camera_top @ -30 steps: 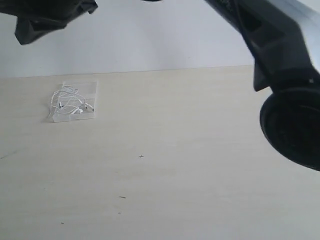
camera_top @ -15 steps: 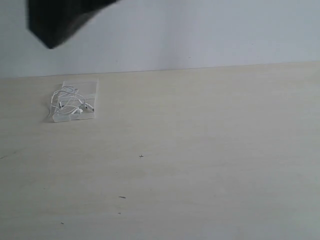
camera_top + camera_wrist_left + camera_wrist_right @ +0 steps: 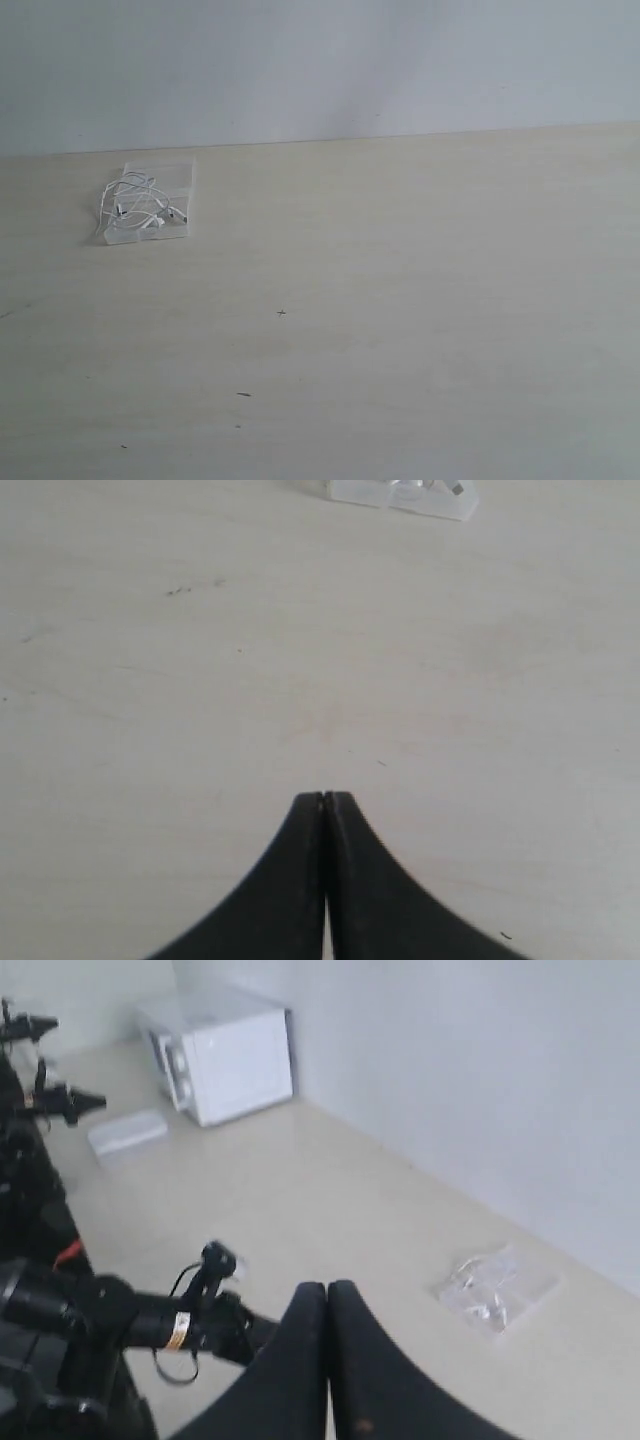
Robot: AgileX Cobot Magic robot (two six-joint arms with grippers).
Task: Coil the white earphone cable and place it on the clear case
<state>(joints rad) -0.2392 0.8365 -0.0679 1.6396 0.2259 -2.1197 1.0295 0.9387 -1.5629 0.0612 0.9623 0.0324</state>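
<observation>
Cable (image 3: 140,205) is not close to any end effector. Nearest in the left wrist view is the left end effector (image 3: 325,798): its two jaws are pressed together with nothing between them, and it hangs over the bare surface (image 3: 200,680). Ahead of its tips, across a wide stretch of surface and a little to one side of the pointing line, only an edge of the case (image 3: 400,495) shows. The right end effector (image 3: 327,1288) is also clenched and empty. It looks raised high, well apart from the case. In the exterior view no arm shows. There the cable lies as a loose bundle on top of the case, at the far left of the surface near the back edge. Some loops reach the case's left edge. The case's long side seems to run front to back. I judge the placing done, and the left arm the nearer one for any correction
</observation>
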